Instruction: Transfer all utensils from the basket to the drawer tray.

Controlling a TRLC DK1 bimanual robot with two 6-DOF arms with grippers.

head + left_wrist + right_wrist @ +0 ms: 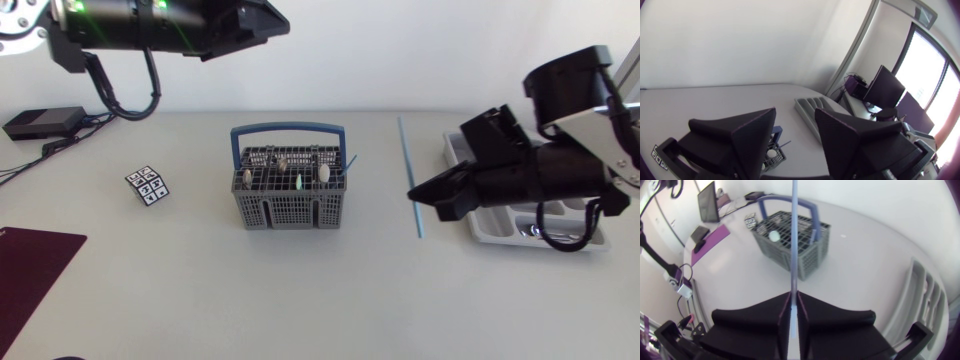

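Blue stick [794, 230] in right gripper [794, 299]

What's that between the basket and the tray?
A thin blue stick, pinched in the right gripper; the head view shows it.

Bright, even, diffuse light, only a faint soft shadow beneath the basket [290, 212]

No legible text or signs
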